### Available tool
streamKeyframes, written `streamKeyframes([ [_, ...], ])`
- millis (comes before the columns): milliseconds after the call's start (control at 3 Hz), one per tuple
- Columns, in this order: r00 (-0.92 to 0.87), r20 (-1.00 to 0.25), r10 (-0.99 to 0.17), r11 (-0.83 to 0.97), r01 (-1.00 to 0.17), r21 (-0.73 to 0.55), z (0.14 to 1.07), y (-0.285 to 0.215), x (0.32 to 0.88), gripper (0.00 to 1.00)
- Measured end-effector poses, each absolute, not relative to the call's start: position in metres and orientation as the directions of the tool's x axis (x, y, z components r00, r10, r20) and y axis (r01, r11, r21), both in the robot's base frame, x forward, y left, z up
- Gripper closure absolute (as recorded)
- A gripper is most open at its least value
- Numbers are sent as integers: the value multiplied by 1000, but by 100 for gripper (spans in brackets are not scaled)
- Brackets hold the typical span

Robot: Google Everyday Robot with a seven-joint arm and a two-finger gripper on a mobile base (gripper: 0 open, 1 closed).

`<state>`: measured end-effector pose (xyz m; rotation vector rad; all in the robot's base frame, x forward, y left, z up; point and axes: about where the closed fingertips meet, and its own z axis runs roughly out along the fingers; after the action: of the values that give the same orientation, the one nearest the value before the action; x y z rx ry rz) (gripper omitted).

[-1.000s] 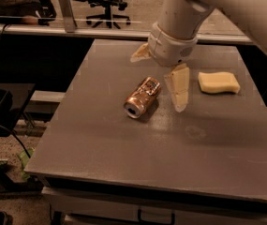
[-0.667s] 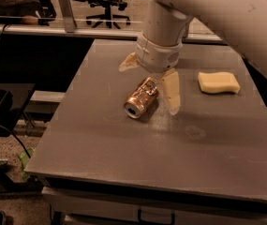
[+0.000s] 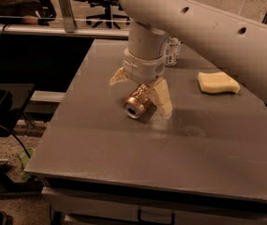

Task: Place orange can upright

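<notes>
Jaws spread wide, the gripper point(image 3: 140, 97) straddles the orange can point(image 3: 137, 106), one pale finger point(image 3: 119, 77) behind and left of the can and the other point(image 3: 163, 101) just beside it on the right, neither clamped on it. A second ago the gripper hung to the right of the can, with only one finger near it; since then it has swung left and come down, so that the can now lies between the fingers, under the wrist. The can itself has hardly shifted: it lies on its side near the middle of the grey tabletop point(image 3: 123, 149), its round end turned toward the camera. The thick white arm point(image 3: 208, 27) slants down to the right from above the can, hiding the tabletop's far right corner. A yellow sponge point(image 3: 218, 82) rests well to the right of the can. Behind the can, partly covered by the wrist, stands a pale container point(image 3: 173, 51) that the arm hid before. Office chairs point(image 3: 106, 8) stand on the floor far beyond the can.
</notes>
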<state>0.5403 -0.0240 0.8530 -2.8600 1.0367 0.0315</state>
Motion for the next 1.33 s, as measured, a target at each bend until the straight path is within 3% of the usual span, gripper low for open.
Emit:
streamKeyframes([
  [333, 792, -38, -610, -789, -611, -67, 844, -24, 544, 14],
  [1000, 785, -37, -618, -783, -619, -52, 847, -23, 549, 60],
  [1333, 733, -80, -676, -728, -681, -80, 867, -19, 551, 83],
])
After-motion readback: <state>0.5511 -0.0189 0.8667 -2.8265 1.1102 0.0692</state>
